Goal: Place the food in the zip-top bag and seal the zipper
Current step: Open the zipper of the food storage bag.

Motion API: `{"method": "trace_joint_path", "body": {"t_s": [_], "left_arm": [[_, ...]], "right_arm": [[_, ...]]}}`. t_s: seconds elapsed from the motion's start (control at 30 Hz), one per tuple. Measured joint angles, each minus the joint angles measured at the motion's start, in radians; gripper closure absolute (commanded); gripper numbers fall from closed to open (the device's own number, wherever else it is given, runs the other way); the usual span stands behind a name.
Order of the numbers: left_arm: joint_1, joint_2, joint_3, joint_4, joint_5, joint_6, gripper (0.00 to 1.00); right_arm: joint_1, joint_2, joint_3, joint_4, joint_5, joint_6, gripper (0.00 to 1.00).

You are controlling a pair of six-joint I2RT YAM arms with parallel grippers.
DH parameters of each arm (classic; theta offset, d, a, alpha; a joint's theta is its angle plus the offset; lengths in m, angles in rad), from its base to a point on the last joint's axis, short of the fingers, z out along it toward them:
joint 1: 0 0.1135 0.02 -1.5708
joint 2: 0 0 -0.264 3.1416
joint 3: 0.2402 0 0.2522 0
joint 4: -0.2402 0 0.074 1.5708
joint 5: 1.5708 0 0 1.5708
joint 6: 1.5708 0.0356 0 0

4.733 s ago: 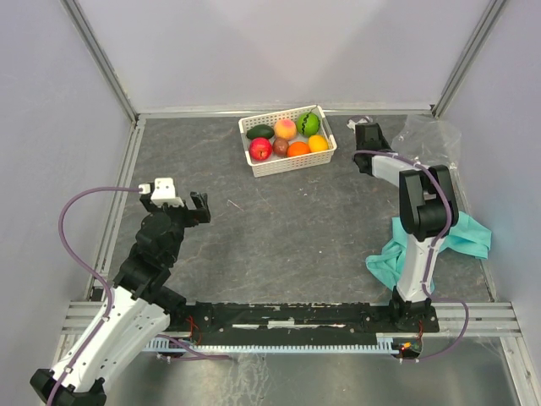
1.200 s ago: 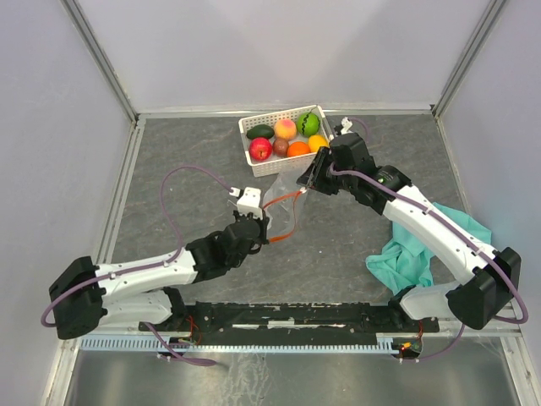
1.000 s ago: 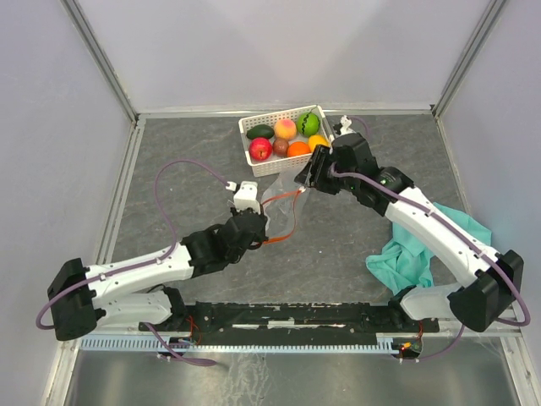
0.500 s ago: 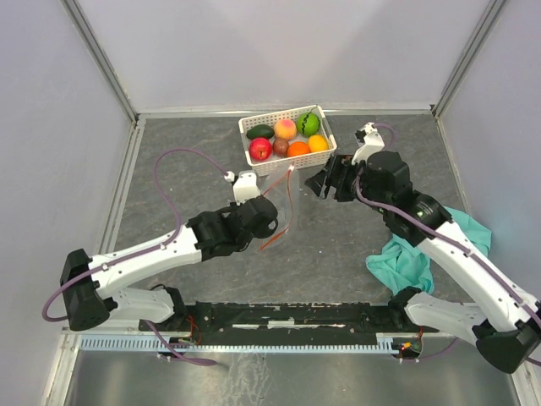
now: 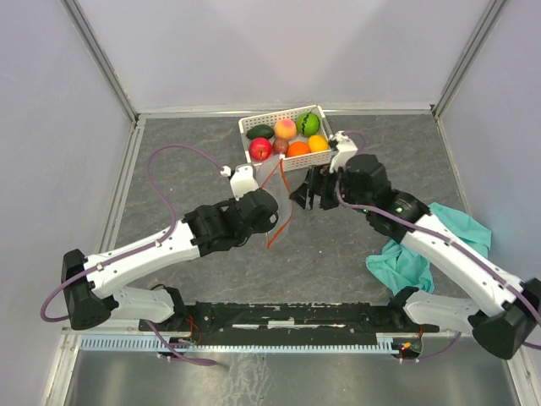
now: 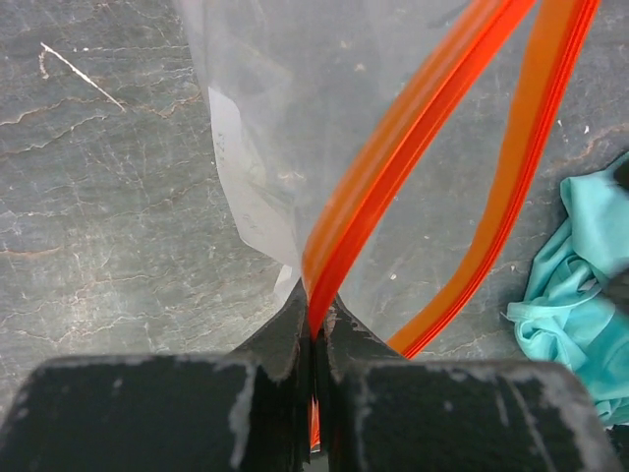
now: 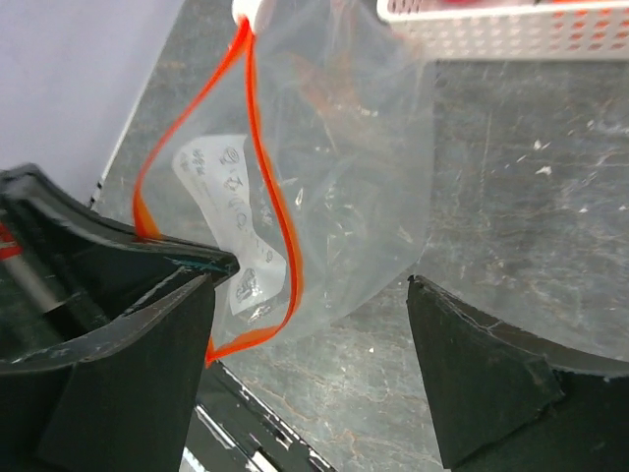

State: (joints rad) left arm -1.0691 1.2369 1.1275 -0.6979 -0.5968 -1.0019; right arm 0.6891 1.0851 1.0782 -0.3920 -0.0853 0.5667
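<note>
**Item 1. Left end effector [image 6: 314, 313].** Jaws pressed together. I see them pinching the zipper [image 6: 418, 123] partway along one side of the mouth.

**Item 2. Right end effector [image 7: 322, 275].** Jaws spread wide, and I see nothing gripped. It faces the bag from the right, with the bag showing in the gap between its fingers.

**Item 3. Zip-top bag [image 7: 344, 147].** Clear, crinkled plastic with a white printed patch on one side. It hangs between the two arms, just in front of the basket. The mouth is parted, so the two red strips run apart as a long loop. I cannot tell whether its lower edge touches the worktop [image 5: 186, 152].

**Item 4. Food [image 5: 287, 139].** All of it lies in the white slotted basket [image 5: 292, 167] at the far middle of the worktop. I count these pieces:
- red apple [image 5: 260, 148]
- brown fruit [image 5: 281, 146]
- two oranges [image 5: 297, 150]
- peach [image 5: 286, 128]
- green striped melon [image 5: 308, 123]
- dark avocado [image 5: 260, 132]

None of it is in the bag.

**Item 5. Teal cloth [image 5: 401, 258].** It lies bunched on the worktop on the right, partly under the right arm.
</note>
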Motion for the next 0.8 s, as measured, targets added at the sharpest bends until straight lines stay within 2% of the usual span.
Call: {"method": "trace_joint_path", "body": {"t_s": [0.07,0.23,0.27,0.3,0.47,0.5,0.57,0.8], "left_arm": [[0.0,0.0,0.013,-0.011,0.001,-0.002,0.97],[0.0,0.0,0.053,-0.034,0.004,-0.004,0.97],[0.001,0.0,0.06,-0.039,0.004,-0.004,0.97],[0.001,0.0,0.062,-0.044,0.004,-0.004,0.97],[0.003,0.0,0.079,-0.108,0.0,-0.004,0.97],[0.006,0.0,0.086,-0.126,-0.001,-0.004,0.97],[0.01,0.0,0.103,-0.156,-0.006,-0.004,0.97],[0.071,0.002,0.139,-0.236,0.007,-0.001,0.97]], "right_arm": [[0.024,0.051,0.0,0.005,-0.002,0.0,0.18],[0.08,0.174,0.017,-0.005,0.044,0.013,0.37],[0.087,0.195,0.026,-0.009,0.056,0.017,0.43],[0.09,0.211,0.033,-0.012,0.069,0.024,0.53],[0.093,0.259,0.072,-0.056,0.17,0.07,0.79],[0.093,0.264,0.08,-0.072,0.191,0.072,0.87],[0.094,0.272,0.101,-0.111,0.235,0.072,0.98],[0.096,0.281,0.184,-0.254,0.365,0.042,0.98]]}}
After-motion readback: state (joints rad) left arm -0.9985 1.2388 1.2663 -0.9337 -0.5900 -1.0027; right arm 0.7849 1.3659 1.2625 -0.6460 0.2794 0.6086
